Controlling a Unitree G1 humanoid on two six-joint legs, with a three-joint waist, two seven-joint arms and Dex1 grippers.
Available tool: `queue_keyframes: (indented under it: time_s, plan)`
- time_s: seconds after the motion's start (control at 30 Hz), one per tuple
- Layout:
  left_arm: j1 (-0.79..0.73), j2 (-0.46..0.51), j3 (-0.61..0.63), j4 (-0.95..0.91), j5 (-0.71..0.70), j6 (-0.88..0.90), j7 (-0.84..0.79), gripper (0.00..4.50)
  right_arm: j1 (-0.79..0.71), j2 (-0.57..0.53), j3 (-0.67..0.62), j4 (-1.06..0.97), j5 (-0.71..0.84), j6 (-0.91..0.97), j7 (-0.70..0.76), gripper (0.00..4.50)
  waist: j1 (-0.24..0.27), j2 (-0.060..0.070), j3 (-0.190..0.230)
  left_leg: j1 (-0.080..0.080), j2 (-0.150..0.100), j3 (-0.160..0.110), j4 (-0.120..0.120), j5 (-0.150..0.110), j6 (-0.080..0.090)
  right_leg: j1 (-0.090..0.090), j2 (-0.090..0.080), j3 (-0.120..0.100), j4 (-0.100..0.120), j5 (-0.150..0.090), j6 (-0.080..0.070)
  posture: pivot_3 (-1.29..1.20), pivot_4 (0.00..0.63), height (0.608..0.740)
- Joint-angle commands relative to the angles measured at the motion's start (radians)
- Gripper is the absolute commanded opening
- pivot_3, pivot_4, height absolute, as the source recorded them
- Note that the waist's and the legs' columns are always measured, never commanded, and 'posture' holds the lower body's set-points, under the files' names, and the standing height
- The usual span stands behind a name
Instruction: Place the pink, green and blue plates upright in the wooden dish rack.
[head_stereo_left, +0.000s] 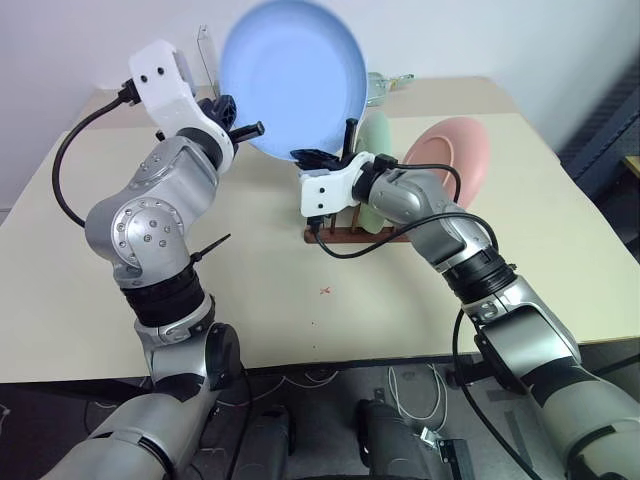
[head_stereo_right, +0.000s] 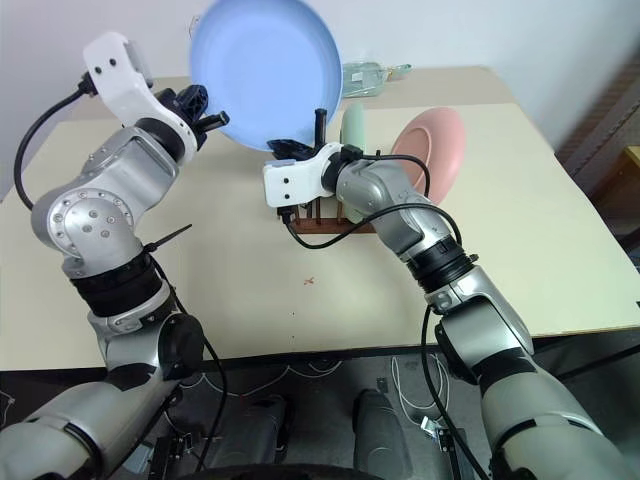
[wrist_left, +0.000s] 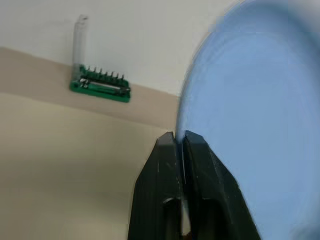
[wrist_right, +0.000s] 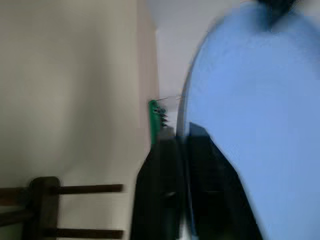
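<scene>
Two grippers meet on one blue plate (head_stereo_left: 293, 80), which we see raised in the air above the table (head_stereo_left: 120, 300), tilted up on edge. The right gripper (head_stereo_left: 312, 156) has its black fingers (wrist_right: 200, 165) pressed together on the plate's lower rim, rim sandwiched between them in the right wrist view. The left gripper (head_stereo_left: 245, 130) sits at the plate's left edge; in the left wrist view its fingers (wrist_left: 165, 165) stand almost together with the rim in the thin gap, so we read it as pinching the rim, though how firmly we cannot tell. Just below and behind the right gripper sits the wooden dish rack (head_stereo_left: 345, 232), dark reddish-brown, on the beige table near the middle. The green plate (head_stereo_left: 375, 140) stands upright in the rack, mostly hidden by the right arm. The pink plate (head_stereo_left: 455, 155) stands tilted at the rack's right end. A green-based tool holder (wrist_left: 100, 87) sits at the table's far edge, well apart from the rack.
</scene>
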Motion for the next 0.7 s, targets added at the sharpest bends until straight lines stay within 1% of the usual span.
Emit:
queue_keyframes:
  time_s: [0.03,0.1,0.17,0.23,0.3,0.37,0.43,0.47,0.5,0.57,0.63,0.7]
  plan:
    - [-0.033,-0.009,0.024,-0.041,-0.021,-0.077,-0.009,1.86,-0.02,0.006,-0.011,-0.042,-0.006,-0.01,-0.006,0.0,0.0,0.0,0.0,0.0,0.0,0.0,0.0,0.0,0.0,0.0,0.0,0.0,0.0,0.0,0.0,0.0,0.15,0.74]
    - [-0.049,-0.004,0.063,-0.022,-0.012,-0.145,0.005,2.85,-0.017,0.006,-0.014,-0.046,-0.002,-0.014,-0.004,0.0,0.0,0.0,0.0,0.0,0.0,0.0,0.0,0.0,0.0,0.0,0.0,0.0,0.0,0.0,0.0,0.0,0.15,0.74]
    - [-0.079,0.001,0.132,0.009,-0.025,-0.225,0.031,3.91,-0.013,0.007,-0.019,-0.051,0.006,-0.016,-0.001,0.0,-0.002,0.0,0.0,0.0,0.0,0.0,0.0,0.0,0.0,0.0,0.0,0.0,0.0,0.0,0.0,0.0,0.15,0.74]
    - [-0.099,0.044,0.175,0.032,-0.024,-0.303,0.012,3.91,-0.008,0.01,-0.024,-0.059,0.02,-0.016,0.004,0.0,-0.003,0.0,0.0,0.0,0.0,0.0,0.0,0.0,0.0,0.0,0.0,0.0,0.0,0.0,0.0,0.0,0.15,0.74]
    - [-0.102,0.111,0.199,0.063,0.0,-0.364,-0.009,3.91,-0.002,0.015,-0.031,-0.067,0.037,-0.018,0.009,0.0,-0.004,0.0,0.0,0.0,0.0,0.0,0.0,0.0,0.0,0.0,0.0,0.0,0.0,0.0,0.0,0.0,0.15,0.74]
    - [-0.096,0.161,0.212,0.095,0.012,-0.4,-0.01,3.91,0.001,0.016,-0.034,-0.073,0.05,-0.021,0.013,0.0,-0.003,0.0,0.0,0.0,0.0,0.0,-0.001,0.0,0.0,0.0,0.0,0.0,-0.001,0.0,0.0,0.0,0.15,0.74]
    - [-0.089,0.191,0.212,0.117,0.014,-0.422,-0.009,3.91,0.002,0.017,-0.036,-0.076,0.057,-0.024,0.016,0.0,0.001,0.0,0.0,0.0,0.0,0.0,0.0,0.0,0.0,0.0,0.0,0.0,-0.001,0.0,0.0,0.0,0.15,0.74]
    - [-0.073,0.224,0.211,0.134,0.03,-0.432,-0.02,3.91,0.006,0.024,-0.046,-0.082,0.079,-0.015,0.023,0.0,0.004,0.0,0.0,0.0,0.0,0.0,0.0,0.0,0.0,0.0,0.0,0.0,0.0,0.0,0.0,0.0,0.15,0.74]
    - [-0.005,0.294,0.195,0.164,0.083,-0.447,-0.063,3.91,0.019,0.05,-0.082,-0.117,0.152,0.024,0.044,0.0,0.002,0.0,0.0,0.0,0.0,0.0,0.0,0.0,0.0,0.0,0.0,0.0,-0.001,0.0,0.0,0.0,0.15,0.74]
    - [0.114,0.384,0.174,0.21,0.138,-0.47,-0.139,3.91,0.042,0.093,-0.143,-0.189,0.282,0.09,0.082,0.0,-0.01,0.001,0.0,0.0,0.0,0.001,0.0,0.0,0.0,0.0,0.0,0.001,0.0,0.0,0.0,0.0,0.15,0.74]
    - [0.237,0.409,0.155,0.246,0.136,-0.482,-0.225,3.91,0.064,0.14,-0.211,-0.291,0.434,0.195,0.122,0.0,-0.023,0.001,0.0,0.001,0.0,0.0,-0.002,0.0,0.0,-0.001,0.0,0.001,0.001,0.0,0.0,0.0,0.15,0.74]
    - [0.353,0.424,0.096,0.259,0.173,-0.534,-0.31,3.91,0.076,0.181,-0.278,-0.388,0.577,0.335,0.144,0.0,-0.024,0.001,0.0,0.001,0.0,-0.001,-0.003,-0.001,0.001,-0.001,0.0,0.001,0.002,0.0,0.0,0.0,0.15,0.74]
